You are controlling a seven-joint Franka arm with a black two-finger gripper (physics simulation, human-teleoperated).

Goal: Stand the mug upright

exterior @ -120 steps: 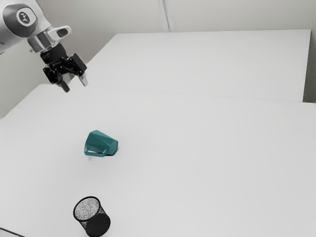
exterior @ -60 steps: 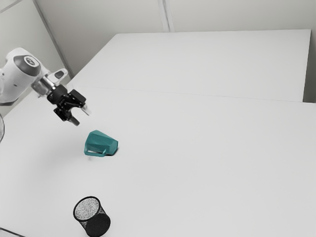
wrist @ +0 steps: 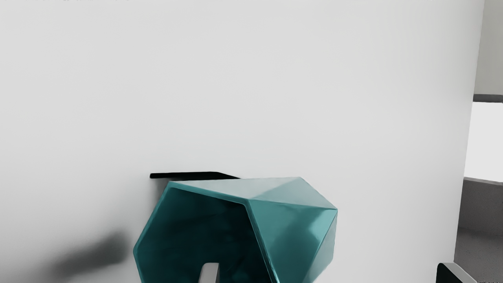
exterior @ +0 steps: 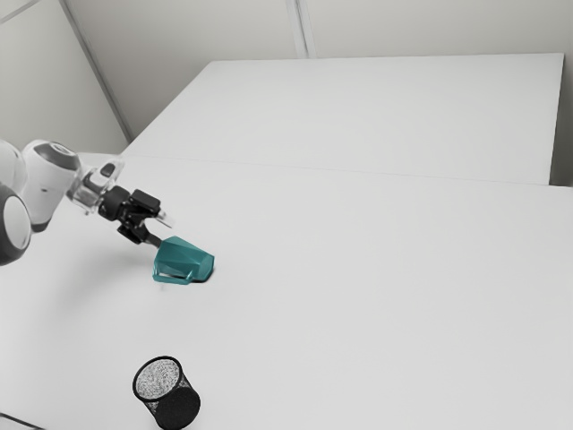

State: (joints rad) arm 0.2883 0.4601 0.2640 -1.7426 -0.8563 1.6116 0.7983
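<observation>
In the exterior view my gripper (exterior: 162, 232) is at the upper left of the teal mug (exterior: 183, 261), with one finger close to or overlapping the mug's edge. The mug lies on its side on the white table (exterior: 358, 296). Seen from the wrist, the gripper (wrist: 328, 273) is open, its fingertips wide apart. One fingertip stands in front of the dark mouth of the mug (wrist: 292, 228), the other off beyond the mug's outer side. Whether that first fingertip is inside the mouth I cannot tell.
A black mesh cup (exterior: 168, 394) stands on the table nearer the exterior view's bottom edge, apart from the mug. In the wrist view the table's edge (wrist: 469, 137) runs along one side, past the second fingertip.
My arm has come down and toward the exterior view's right, bringing the gripper from well above the mug to beside it. The mug and the mesh cup have stayed where they were.
</observation>
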